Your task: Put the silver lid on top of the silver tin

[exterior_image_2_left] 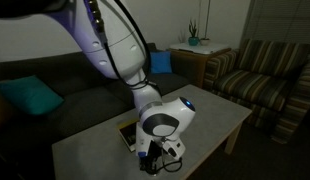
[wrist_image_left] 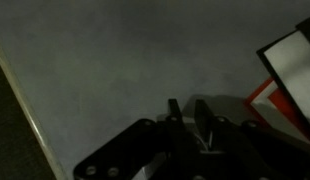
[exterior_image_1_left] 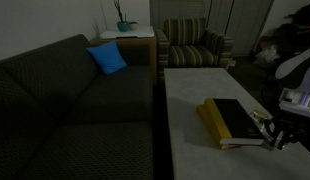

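Observation:
My gripper hangs low over the pale table, just beside the black-and-yellow book. In the wrist view its two dark fingers point at the tabletop, and the gripper is open only by a narrow gap. A small silvery glint shows beneath the finger bases. The picture is too dark to tell whether it is the silver lid or the silver tin. Neither shows plainly in any view. The book's corner lies to the right.
The table has an edge close at the wrist view's left. A dark sofa with a blue cushion runs alongside. A striped armchair stands beyond the table's far end.

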Motion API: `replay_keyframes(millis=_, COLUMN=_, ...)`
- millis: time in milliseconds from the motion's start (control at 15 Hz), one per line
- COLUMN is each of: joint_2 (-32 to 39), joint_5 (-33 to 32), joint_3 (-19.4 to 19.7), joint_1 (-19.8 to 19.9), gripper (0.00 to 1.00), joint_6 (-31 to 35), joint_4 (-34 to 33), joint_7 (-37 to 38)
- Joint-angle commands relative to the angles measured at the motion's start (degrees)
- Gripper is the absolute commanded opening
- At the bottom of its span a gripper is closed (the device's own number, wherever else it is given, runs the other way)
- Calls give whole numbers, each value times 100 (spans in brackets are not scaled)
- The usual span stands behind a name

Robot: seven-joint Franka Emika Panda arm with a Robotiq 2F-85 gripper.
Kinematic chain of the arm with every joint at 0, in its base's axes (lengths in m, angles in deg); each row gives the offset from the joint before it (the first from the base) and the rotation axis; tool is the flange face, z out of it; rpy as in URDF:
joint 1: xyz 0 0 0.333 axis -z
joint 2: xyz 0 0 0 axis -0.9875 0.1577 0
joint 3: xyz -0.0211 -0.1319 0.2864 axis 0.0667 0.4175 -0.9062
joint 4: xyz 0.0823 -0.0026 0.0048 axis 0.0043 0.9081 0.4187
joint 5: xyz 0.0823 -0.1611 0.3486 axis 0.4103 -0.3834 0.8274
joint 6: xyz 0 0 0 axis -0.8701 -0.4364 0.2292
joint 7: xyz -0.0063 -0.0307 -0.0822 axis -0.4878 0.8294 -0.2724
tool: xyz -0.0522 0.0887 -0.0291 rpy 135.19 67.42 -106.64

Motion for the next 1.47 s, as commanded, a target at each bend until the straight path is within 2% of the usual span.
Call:
replay_keyframes(millis=0, joint_2=0, joint_5=-300, joint_3=-19, joint_1=-89, gripper=54, joint_6=-183, joint_4=-38, joint_7=-619)
replay_keyframes(millis=333, joint_2=0, joint_5=-979, joint_3=379, joint_1=-451, gripper=89, joint_6=-565, joint_4=-87, joint_7=-600)
replay_keyframes(millis=467, joint_2=1, joint_5=-1270, joint_3=541, joint_1=-575, gripper=99, joint_6=-667, joint_4=-91, joint_7=-603)
replay_keyframes(millis=800, joint_2=0, joint_5=-1863, joint_3=544, joint_1=-558, gripper=100, joint_6=-28, joint_4=-52, joint_7=-1266)
replay_keyframes(millis=933, joint_2=0, joint_5=-2035, joint_3=401, joint_1=-429, gripper=100, joint_6=146, joint_4=-61, joint_7=-1880)
replay_keyframes(millis=1000, joint_2=0, joint_5=-1884, joint_3=486, joint_1=-527, gripper=100, joint_6=-21, joint_4=-78, joint_7=-1422)
replay_keyframes(millis=1400, joint_2=0, joint_5=-1842, joint_3=332, joint_1=-412, gripper=100, joint_6=-84, joint_4=-145, joint_7=-1769)
